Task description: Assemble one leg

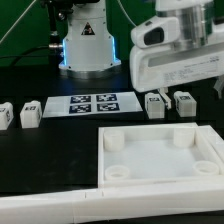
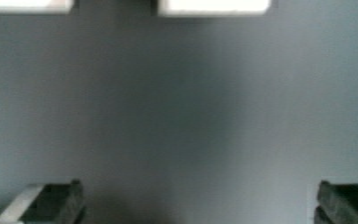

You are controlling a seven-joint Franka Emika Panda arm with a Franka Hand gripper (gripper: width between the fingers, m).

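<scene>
Four small white legs with black-and-white tags stand on the dark table: two at the exterior view's left [image 1: 5,114] [image 1: 30,110] and two at its right [image 1: 155,103] [image 1: 183,100]. The large white panel [image 1: 160,170] with round corner sockets lies in front of them. The arm's white hand [image 1: 176,62] hangs high above the right pair, and its fingertips show in that view. In the wrist view my gripper [image 2: 201,205] is open and empty, with its dark fingertips [image 2: 51,203] far apart. Two white leg tops [image 2: 25,5] [image 2: 211,7] show at the frame's edge, well away from the jaws.
The marker board [image 1: 95,103] lies flat between the two pairs of legs. The robot's base [image 1: 88,45] stands behind it. A long white rail [image 1: 50,208] runs along the near edge across the exterior view. Bare dark table fills the wrist view.
</scene>
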